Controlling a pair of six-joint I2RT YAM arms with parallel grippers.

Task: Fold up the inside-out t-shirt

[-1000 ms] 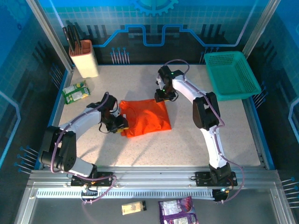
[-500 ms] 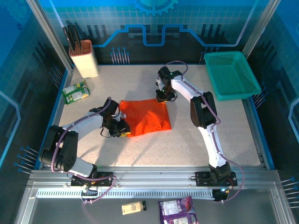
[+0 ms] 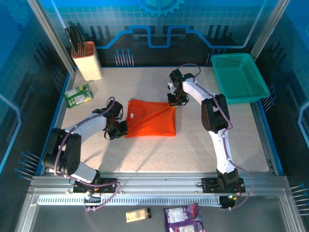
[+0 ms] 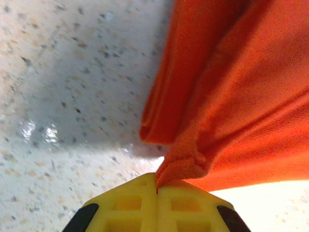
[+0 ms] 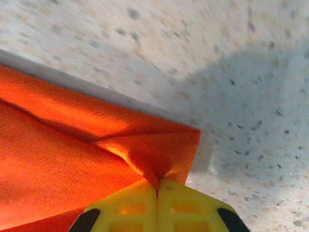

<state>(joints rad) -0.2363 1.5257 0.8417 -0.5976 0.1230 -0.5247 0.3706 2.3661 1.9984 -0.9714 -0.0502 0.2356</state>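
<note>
At left claw point(image 4: 157, 187) tip, pinched shut on t-shirt point(image 4: 231, 96) corner; at right claw point(image 5: 157, 186) tip, clamped likewise on opposite corner. Could lose thin bunched fabric if tugged apart harder.

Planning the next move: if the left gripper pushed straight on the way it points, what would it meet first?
The inside-out t-shirt: the left gripper is shut on its bunched edge, and more orange fabric lies directly ahead. Under that, probably the table, though depth is unclear.
</note>
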